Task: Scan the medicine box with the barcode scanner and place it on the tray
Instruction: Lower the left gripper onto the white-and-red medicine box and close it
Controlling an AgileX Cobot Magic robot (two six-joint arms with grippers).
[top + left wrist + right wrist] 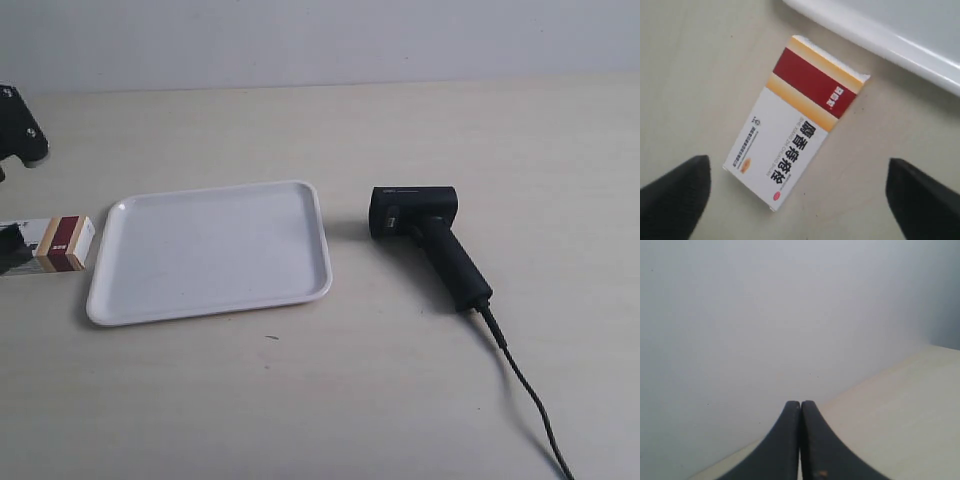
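Note:
The medicine box (795,120), white with a dark red and tan band, lies flat on the table just beside the tray's rim (880,40). My left gripper (797,192) hangs open above it, fingers (675,195) spread wide to either side, touching nothing. In the exterior view the medicine box (62,243) shows at the far left edge, partly hidden by the dark arm, left of the white tray (110,300). The black barcode scanner (428,240) lies on the table right of the tray, cable (525,390) trailing toward the front. My right gripper (800,407) is shut and empty, facing the wall.
A black part of the arm at the exterior view's left (22,125) shows near the back left. The light wall (320,40) bounds the table at the back. The right arm is outside the exterior view.

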